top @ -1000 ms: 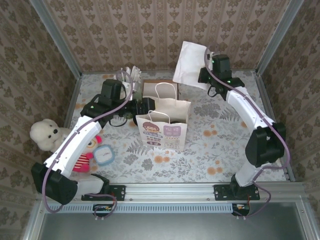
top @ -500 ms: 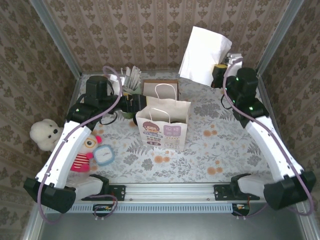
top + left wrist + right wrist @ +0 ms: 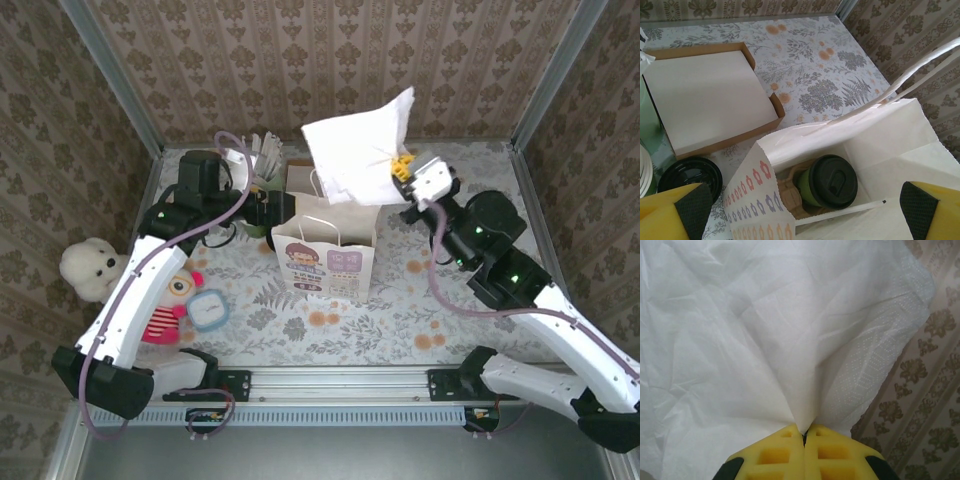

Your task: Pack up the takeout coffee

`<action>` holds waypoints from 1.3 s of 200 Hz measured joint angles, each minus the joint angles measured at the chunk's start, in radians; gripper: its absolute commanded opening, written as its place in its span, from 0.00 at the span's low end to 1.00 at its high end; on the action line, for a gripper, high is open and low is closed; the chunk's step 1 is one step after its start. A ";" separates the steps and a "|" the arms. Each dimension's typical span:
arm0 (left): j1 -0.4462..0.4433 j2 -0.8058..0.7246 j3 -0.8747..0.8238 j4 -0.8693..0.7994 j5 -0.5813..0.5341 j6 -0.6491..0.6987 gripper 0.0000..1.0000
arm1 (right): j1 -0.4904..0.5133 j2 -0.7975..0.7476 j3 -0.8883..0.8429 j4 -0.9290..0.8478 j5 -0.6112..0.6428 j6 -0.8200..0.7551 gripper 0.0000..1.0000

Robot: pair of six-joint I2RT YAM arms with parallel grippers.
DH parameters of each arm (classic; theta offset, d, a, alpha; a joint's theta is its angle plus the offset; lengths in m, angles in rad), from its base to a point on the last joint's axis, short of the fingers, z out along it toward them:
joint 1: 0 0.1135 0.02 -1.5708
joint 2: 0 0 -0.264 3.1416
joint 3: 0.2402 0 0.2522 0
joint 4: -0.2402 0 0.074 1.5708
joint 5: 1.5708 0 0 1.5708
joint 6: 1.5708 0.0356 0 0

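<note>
The takeout coffee (image 3: 832, 181), an olive-green cup with a black lid, stands inside the white paper bag (image 3: 880, 140) in a brown pulp carrier (image 3: 785, 192). My left gripper (image 3: 805, 220) hovers open above the bag's mouth, one yellow finger on each side of it. From above, the left gripper (image 3: 272, 210) sits at the left rim of the bag (image 3: 325, 262). My right gripper (image 3: 402, 170) is shut on a white paper napkin (image 3: 355, 155) held over the back of the bag. In the right wrist view the napkin (image 3: 740, 330) fans out from the pinched gripper (image 3: 804, 432).
Behind the bag is a brown tray of white napkins (image 3: 710, 95). A loose black lid (image 3: 690, 175) and a stack of cups (image 3: 645, 170) lie beside it. A teddy bear (image 3: 90, 268), a doll (image 3: 170, 305) and a round blue-rimmed object (image 3: 208, 310) lie at the left.
The right arm swung out to the back right corner, then came in over the bag, carrying the white napkin. The left arm shifted slightly by the bag's left rim.
</note>
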 measured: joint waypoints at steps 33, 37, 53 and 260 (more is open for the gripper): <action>0.003 -0.009 -0.005 -0.002 0.001 0.013 1.00 | 0.183 0.119 0.021 0.058 0.208 -0.323 0.00; 0.005 -0.013 -0.007 -0.002 0.003 0.015 1.00 | 0.195 0.133 0.023 0.061 0.226 -0.354 0.00; 0.021 -0.044 -0.032 -0.001 0.017 0.027 1.00 | 0.232 0.185 0.024 0.066 0.291 -0.476 0.00; 0.076 -0.144 -0.084 0.129 0.253 0.423 0.00 | 0.206 0.230 0.249 -0.565 0.094 -0.436 0.00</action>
